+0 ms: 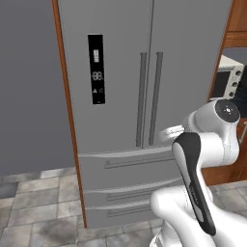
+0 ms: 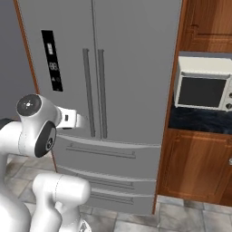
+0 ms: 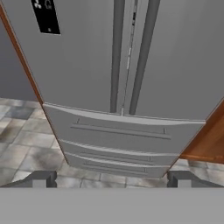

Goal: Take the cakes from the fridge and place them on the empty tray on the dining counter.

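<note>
The pincer sits nearest the hand camera, its two dark tips spread wide with nothing between them. Straight ahead and well apart stands the fridge, both French doors shut, so the cakes, presumably inside, are hidden. Its two bar handles run vertically, side by side at the centre seam, above the pincer's line. The arm is folded, elbow high, forearm reaching toward the doors.
</note>
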